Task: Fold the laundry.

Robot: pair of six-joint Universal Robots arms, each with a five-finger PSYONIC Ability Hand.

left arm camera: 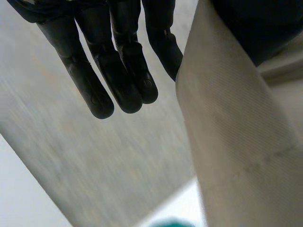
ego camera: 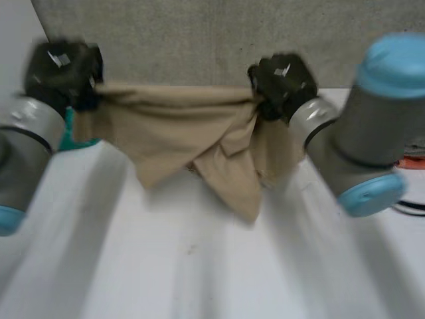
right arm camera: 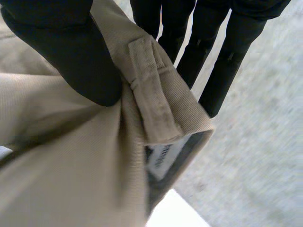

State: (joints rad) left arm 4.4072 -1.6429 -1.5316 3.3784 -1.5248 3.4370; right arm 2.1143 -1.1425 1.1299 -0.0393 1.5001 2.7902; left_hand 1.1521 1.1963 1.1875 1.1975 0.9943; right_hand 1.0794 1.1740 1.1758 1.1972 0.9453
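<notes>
A tan garment [ego camera: 179,133] hangs stretched between my two hands above the white table [ego camera: 199,266], its lower folds drooping toward the tabletop. My left hand [ego camera: 63,70] grips its one end at the far left. In the left wrist view the cloth [left arm camera: 236,142] is pinched between the thumb [left arm camera: 260,23] and the nearest finger, while the other fingers [left arm camera: 123,71] stay straight. My right hand [ego camera: 282,83] holds the other end. There the thumb [right arm camera: 71,52] presses the waistband with a belt loop [right arm camera: 151,90] against the fingers [right arm camera: 213,56]. A label [right arm camera: 163,156] shows inside.
A teal object [ego camera: 70,136] sits on the table below my left hand. A grey speckled wall [ego camera: 199,40] stands behind the table. Something red [ego camera: 412,161] lies at the far right edge, behind my right arm.
</notes>
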